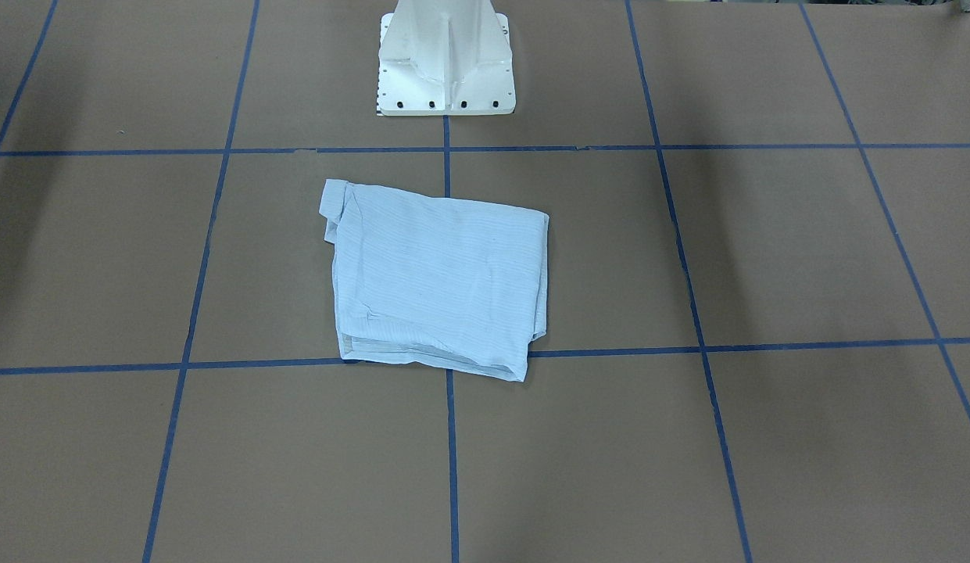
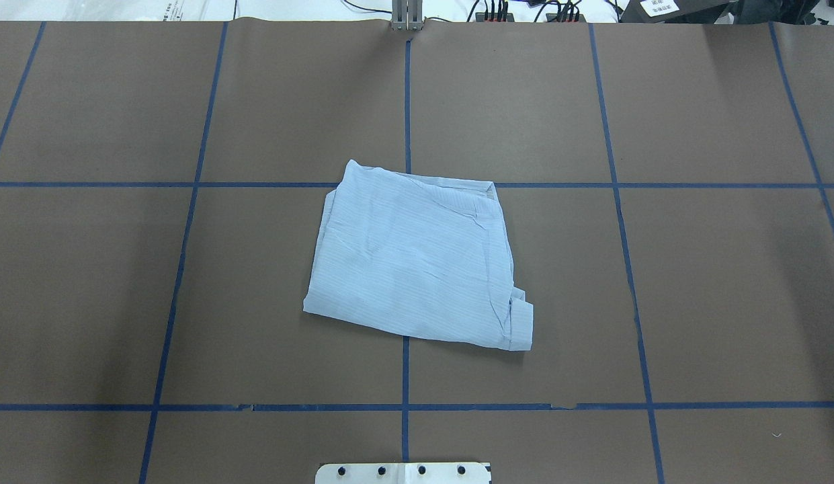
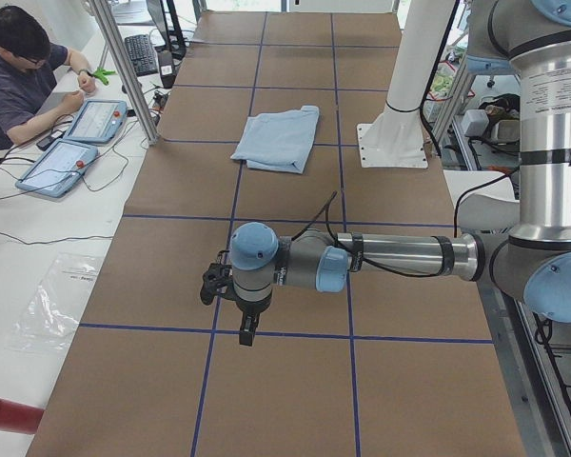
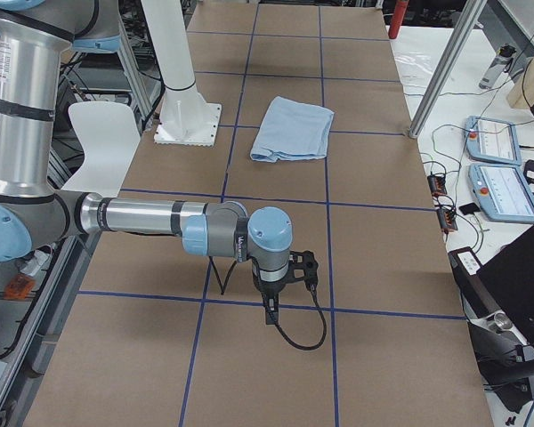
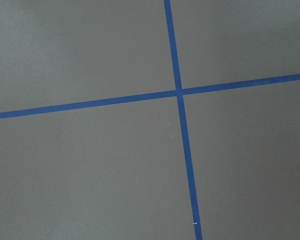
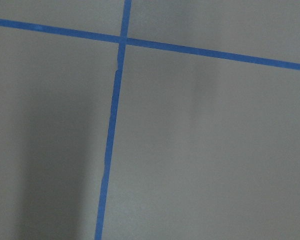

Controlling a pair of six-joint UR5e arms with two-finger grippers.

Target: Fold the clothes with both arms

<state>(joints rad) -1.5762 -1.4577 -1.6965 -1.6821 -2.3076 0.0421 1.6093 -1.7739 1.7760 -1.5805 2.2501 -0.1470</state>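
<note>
Left jaws: seen only in the left side view, at the tip of the left arm (image 3: 246, 331), pointing down well above the surface (image 2: 726, 302); whether they are wide or narrow cannot be told. Right jaws: seen only in the right side view, on the right arm (image 4: 270, 310), posed the same way, and their state cannot be told either. Neither pair holds anything. Both wrist views show only brown paper and crossing blue tape (image 5: 179, 91).

Each arm hangs well above its own end of the surface, well apart from the shirt (image 2: 417, 259). The shirt lies at the centre, in front of the pedestal (image 1: 445, 62), across the middle tape line, folded into a compact, slightly skewed rectangle. A small rolled corner (image 2: 522, 316) sticks out on the robot's near right, and stacked layer edges show along the far side.

The fold appears complete or nearly so.

Hazards, if a further fold is tried:
- A pinch that takes only the top layer would peel the stack open, because the cloth is thin.
- Uneven lifting by the two arms would skew the stack more.
- The protruding corner could drag and unroll.
</note>
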